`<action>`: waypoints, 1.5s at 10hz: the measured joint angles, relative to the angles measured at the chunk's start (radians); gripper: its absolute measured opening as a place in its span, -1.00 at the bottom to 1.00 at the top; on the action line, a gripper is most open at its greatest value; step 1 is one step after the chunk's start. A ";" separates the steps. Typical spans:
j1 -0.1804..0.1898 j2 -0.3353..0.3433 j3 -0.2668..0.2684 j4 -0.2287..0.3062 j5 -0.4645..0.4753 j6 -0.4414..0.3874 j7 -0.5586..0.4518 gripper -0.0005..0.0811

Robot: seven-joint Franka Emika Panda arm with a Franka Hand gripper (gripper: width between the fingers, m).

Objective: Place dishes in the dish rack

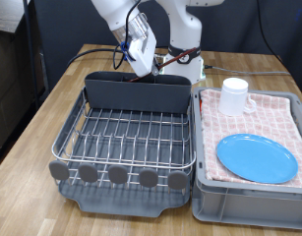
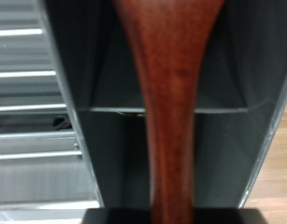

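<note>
Wooden table [image 1: 52, 108], pincer [image 1: 143, 59] gripping spoon [image 2: 169, 112] above caddy [image 1: 136, 93]

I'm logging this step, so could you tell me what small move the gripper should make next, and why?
Probably lower straight down a little. The gripper holds the spoon above the caddy, and the wrist view shows the caddy's dark compartment directly behind the spoon. The plate and mug sit in the bin.

Grey bin [image 1: 251, 202] with pink checkered cloth [image 1: 288, 123] on wooden table [image 1: 52, 113]
</note>
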 joint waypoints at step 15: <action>-0.023 0.007 0.109 0.016 -0.270 0.116 0.262 0.73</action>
